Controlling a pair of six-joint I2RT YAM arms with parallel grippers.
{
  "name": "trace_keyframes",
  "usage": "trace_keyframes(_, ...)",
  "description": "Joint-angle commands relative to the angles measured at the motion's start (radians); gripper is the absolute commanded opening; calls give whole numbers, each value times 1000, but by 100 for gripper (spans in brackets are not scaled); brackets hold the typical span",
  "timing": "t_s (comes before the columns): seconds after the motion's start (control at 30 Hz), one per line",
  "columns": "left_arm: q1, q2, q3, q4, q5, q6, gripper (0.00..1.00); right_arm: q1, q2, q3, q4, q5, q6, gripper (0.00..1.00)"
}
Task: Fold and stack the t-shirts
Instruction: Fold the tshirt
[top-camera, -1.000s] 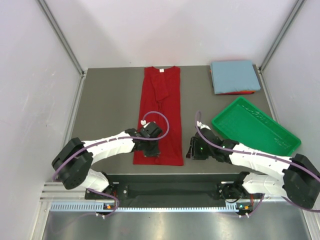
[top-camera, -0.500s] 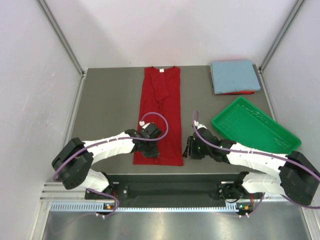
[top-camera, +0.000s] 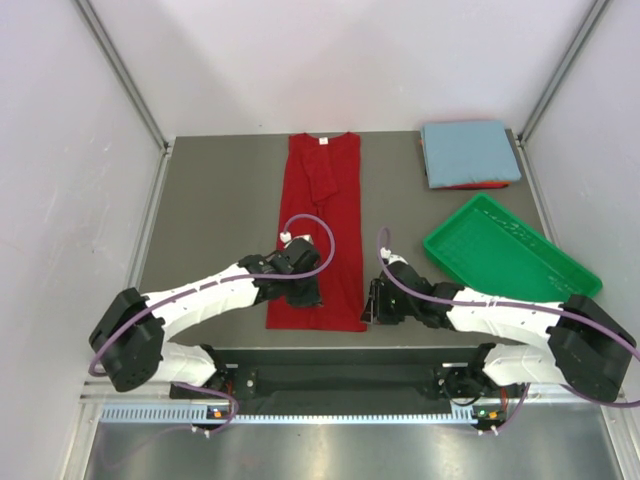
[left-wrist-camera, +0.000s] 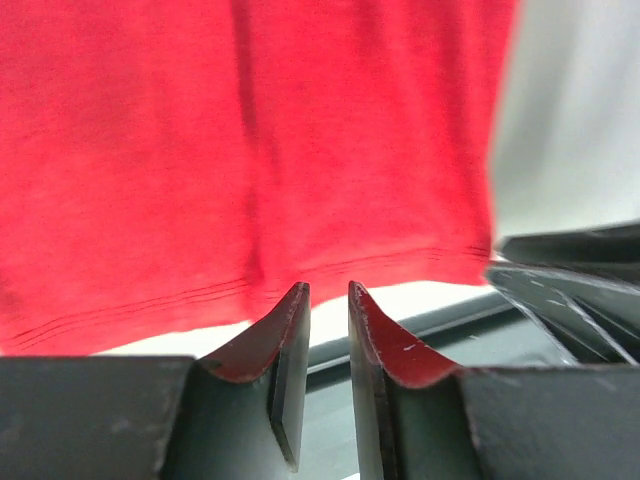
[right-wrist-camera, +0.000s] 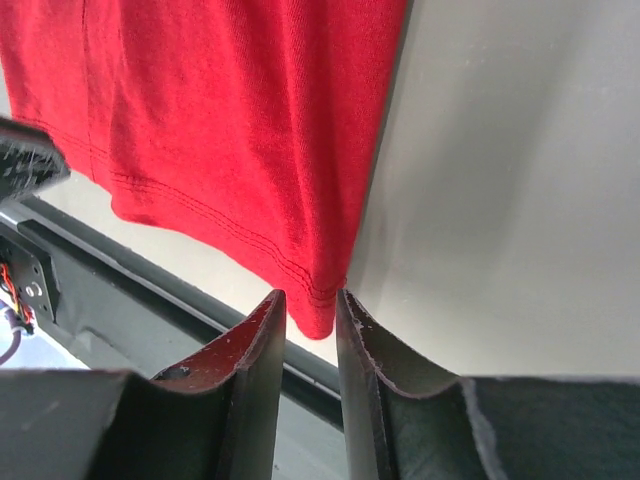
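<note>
A dark red t-shirt lies folded into a long strip down the table's middle, its white neck label at the far end. My left gripper hovers over the strip's near left part. In the left wrist view its jaws stand slightly apart just short of the hem, with nothing between them. My right gripper is at the near right corner. In the right wrist view its jaws are narrowly open around that corner. A folded light blue t-shirt rests on another red one at the back right.
A green plastic tray lies tilted at the right, just behind my right arm. The table's near edge and its dark rail run right below the hem. Grey tabletop shows left of the strip.
My left gripper has gone from shut to slightly open and let go of the hem. My right gripper slid left to the near right corner while its jaws narrowed.
</note>
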Motion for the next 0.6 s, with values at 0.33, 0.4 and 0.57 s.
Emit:
trace_keyframes(0.33,-6,1,-168,143,38,-11,24,13,-29,90,-121,66,-35,31)
trace_keyframes(0.4,-6,4,-205,163,36,-15,24,10,-36,98,-128,69,-36,31)
trace_keyframes(0.57,-6,10,-221,157,1,-17,22,9,-24,92,-116,66,-24,27)
